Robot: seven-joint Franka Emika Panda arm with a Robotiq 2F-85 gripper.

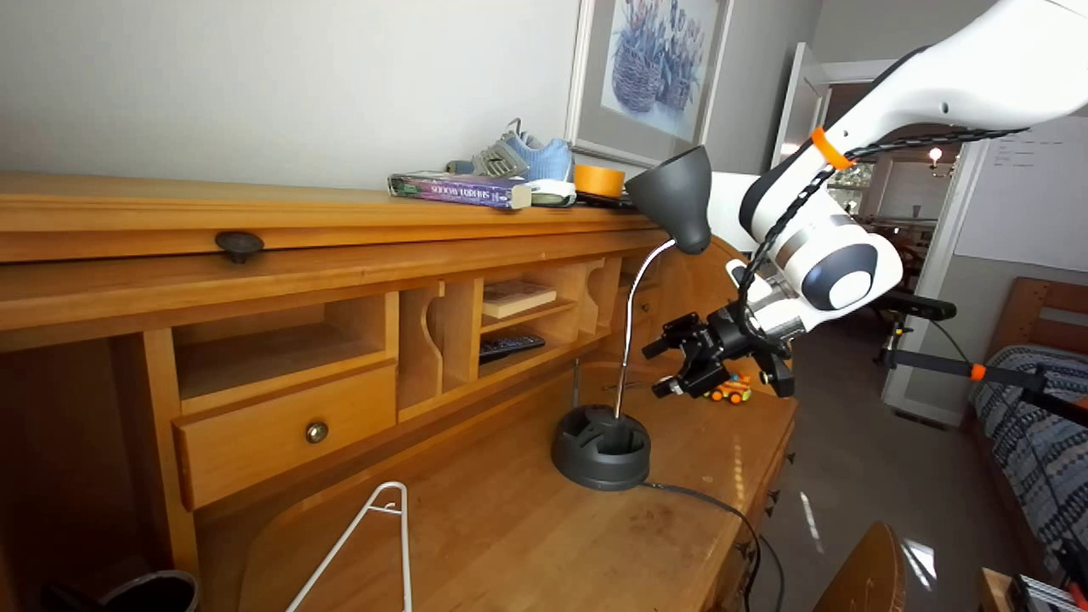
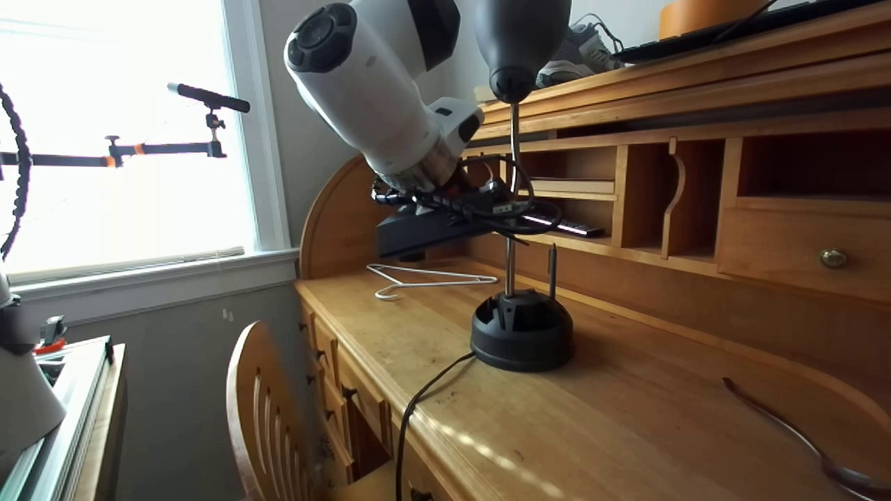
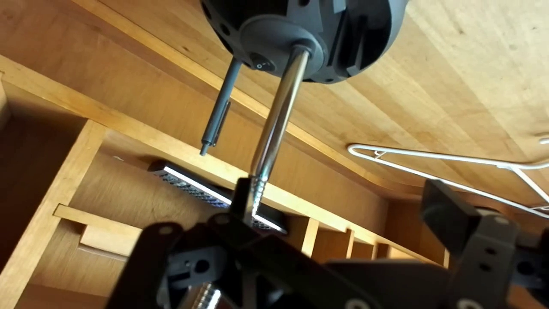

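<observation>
My gripper (image 1: 659, 368) is open and empty, beside the chrome gooseneck (image 1: 629, 323) of a dark grey desk lamp. In the wrist view the fingers of the gripper (image 3: 345, 210) stand wide apart. The neck (image 3: 279, 116) runs down behind the left finger; I cannot tell whether they touch. The lamp head (image 1: 676, 195) is above the gripper, and its round base (image 1: 599, 459) stands on the desk, also in an exterior view (image 2: 522, 348). A dark pen (image 3: 218, 111) stands upright in the base. In that exterior view the wrist camera and cables hide the jaws.
A white hanger (image 1: 406, 544) lies on the desk (image 1: 510, 527). A black remote (image 1: 510, 345) sits in a cubby under a book (image 1: 517, 299). An orange toy (image 1: 731, 389) is behind the gripper. A spoon (image 2: 786, 423), the lamp's cord (image 2: 431, 386) and a chair (image 2: 261, 410) are also there.
</observation>
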